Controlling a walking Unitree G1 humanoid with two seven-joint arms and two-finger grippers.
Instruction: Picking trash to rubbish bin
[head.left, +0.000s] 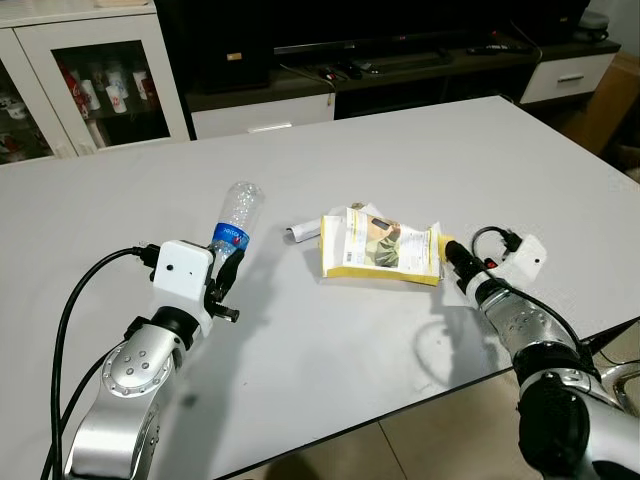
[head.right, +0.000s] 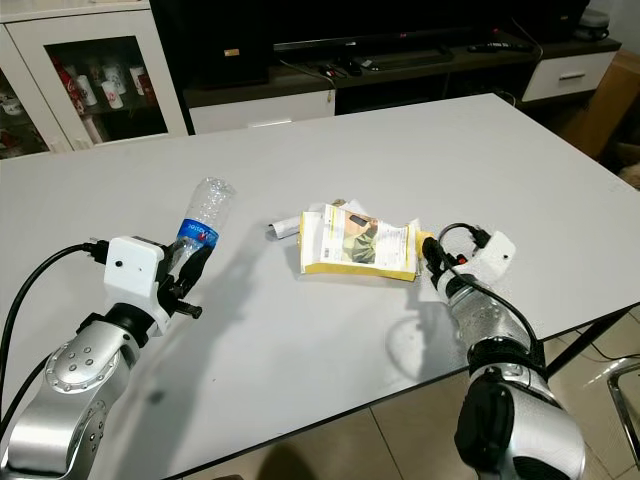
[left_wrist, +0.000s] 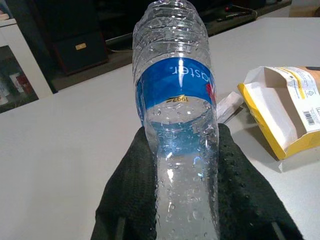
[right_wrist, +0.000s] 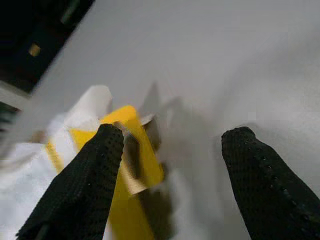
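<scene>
Near the right edge of the white surface (head.left: 400, 140), the right claw (right_wrist: 167, 165) is spread wide just right of the flat yellow box (head.left: 380, 250), which lies left to right, while the left claw (left_wrist: 182, 195) pinches the plastic bottle (left_wrist: 175, 100).

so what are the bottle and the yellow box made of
Bottle: looks like clear thin plastic, ribbed and see-through, with droplets inside and a glossy blue label. The left gripper is shut on it.
Yellow box: probably printed cardboard, with a torn flap, white inside and matte.
</scene>
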